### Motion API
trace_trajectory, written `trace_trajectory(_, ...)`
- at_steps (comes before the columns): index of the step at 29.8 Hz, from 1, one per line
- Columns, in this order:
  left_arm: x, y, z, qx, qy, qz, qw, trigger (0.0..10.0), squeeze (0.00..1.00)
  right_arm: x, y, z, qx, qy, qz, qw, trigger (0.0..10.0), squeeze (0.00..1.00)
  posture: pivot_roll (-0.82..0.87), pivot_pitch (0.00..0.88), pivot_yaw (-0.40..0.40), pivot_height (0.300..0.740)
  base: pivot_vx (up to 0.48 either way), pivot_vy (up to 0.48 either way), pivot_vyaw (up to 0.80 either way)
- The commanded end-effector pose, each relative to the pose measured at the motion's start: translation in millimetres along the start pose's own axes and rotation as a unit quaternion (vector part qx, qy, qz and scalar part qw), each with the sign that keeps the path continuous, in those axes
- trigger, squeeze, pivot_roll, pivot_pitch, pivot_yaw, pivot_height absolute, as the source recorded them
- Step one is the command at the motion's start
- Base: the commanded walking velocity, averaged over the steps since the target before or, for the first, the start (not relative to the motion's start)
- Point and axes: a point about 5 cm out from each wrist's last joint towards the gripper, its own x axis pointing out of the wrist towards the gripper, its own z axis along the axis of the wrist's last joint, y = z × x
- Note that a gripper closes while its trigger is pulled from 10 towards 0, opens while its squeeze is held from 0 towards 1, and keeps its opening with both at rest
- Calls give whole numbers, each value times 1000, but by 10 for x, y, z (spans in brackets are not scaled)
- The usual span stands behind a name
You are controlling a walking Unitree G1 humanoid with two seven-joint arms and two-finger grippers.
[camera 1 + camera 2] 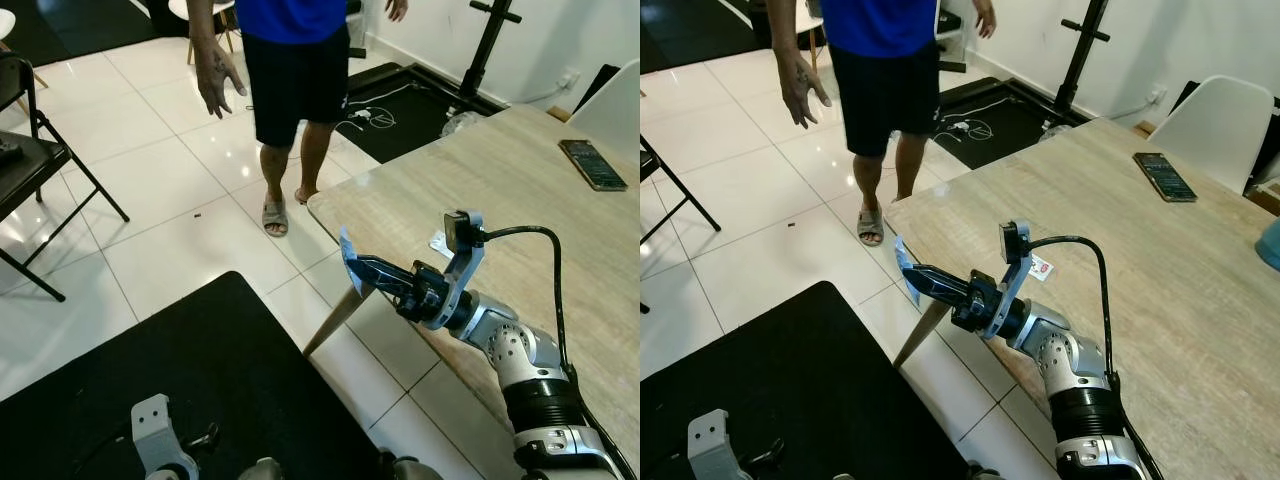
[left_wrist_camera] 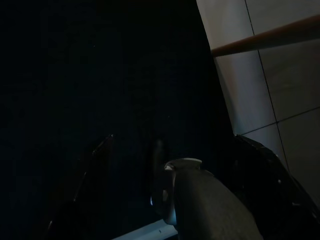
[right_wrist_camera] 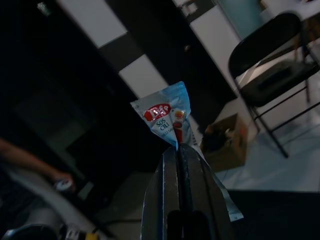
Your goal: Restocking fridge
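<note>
Right gripper is clamped on a small blue sauce sachet, pinching it by one edge so the pack stands out past the fingertips with its red label facing the wrist camera. Edge pinch makes sense: the pack is thin and flat, so there's nothing else to grab. Arm is stretched out over the corner of the desk, holding the sachet in the air off the desk edge, above the white tile floor. Looks like a carry pose, item lifted clear before heading to the fridge; no fridge visible, so placement isn't started.

A second small packet lies on the desk beside the arm, a phone well apart at the far side. A person stands near the desk corner, ahead of the sachet, so that's a collision risk on the walk. Left gripper hangs idle low over the black mat; finger state can't be judged, wrist view too dark.
</note>
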Motion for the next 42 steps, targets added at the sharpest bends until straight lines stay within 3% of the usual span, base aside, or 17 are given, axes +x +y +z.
trace_trajectory(1, -30, 29, -105, -2, 24, 8, 1000, 10000, 0, 1, 15, -47, 1, 14, -4, 1000, 10000, 0, 38, 25, -44, 740, -341, 0, 0)
trace_trajectory(20, -32, -12, -180, 8, 47, 5, 999, 10000, 0, -75, -18, -407, -21, 119, -34, 992, 10000, 0, 26, 6, -34, 740, -372, 0, 0)
trace_trajectory(23, -42, -17, -216, 11, 54, 2, 998, 10000, 0, -169, -95, -549, -33, 169, -68, 983, 10000, 0, 23, 1, -34, 740, -384, 0, 0)
trace_trajectory(27, -45, -21, -232, 12, 57, 1, 998, 10000, 0, -258, -174, -643, -37, 196, -99, 975, 10000, 0, 21, 0, -34, 740, -385, 0, 0)
trace_trajectory(30, -50, -25, -251, 16, 62, 0, 998, 10000, 0, -422, -282, -786, -20, 220, -148, 964, 10000, 0, 20, 0, -33, 740, -385, 0, 0)
trace_trajectory(32, -50, -28, -254, 17, 63, -1, 998, 10000, 0, -552, -383, -904, -19, 254, -204, 945, 10000, 0, 20, 0, -37, 740, -379, 0, 0)
trace_trajectory(33, -50, -28, -254, 17, 63, -1, 998, 10000, 0, -552, -383, -904, -19, 254, -204, 945, 10000, 0, 20, 0, -37, 740, -379, 0, 0)
trace_trajectory(35, -53, -29, -265, 21, 65, -1, 998, 10000, 0, -755, -482, -1080, -13, 291, -273, 917, 10000, 0, 22, 0, -42, 740, -323, 0, 0)
trace_trajectory(38, -55, -31, -272, 23, 66, -2, 998, 10000, 0, -844, -505, -1149, -2, 299, -299, 906, 10000, 0, 23, 0, -44, 740, -105, 0, 0)
trace_trajectory(39, -60, -33, -289, 25, 69, -2, 997, 10000, 0, -1005, -531, -1267, 14, 313, -345, 885, 10000, 0, 23, 0, -44, 740, 0, 0, 0)
trace_trajectory(42, -67, -29, -306, 25, 71, -1, 997, 10000, 0, -1160, -544, -1355, 26, 315, -392, 864, 10000, 0, 26, 0, -43, 740, 0, 0, 0)
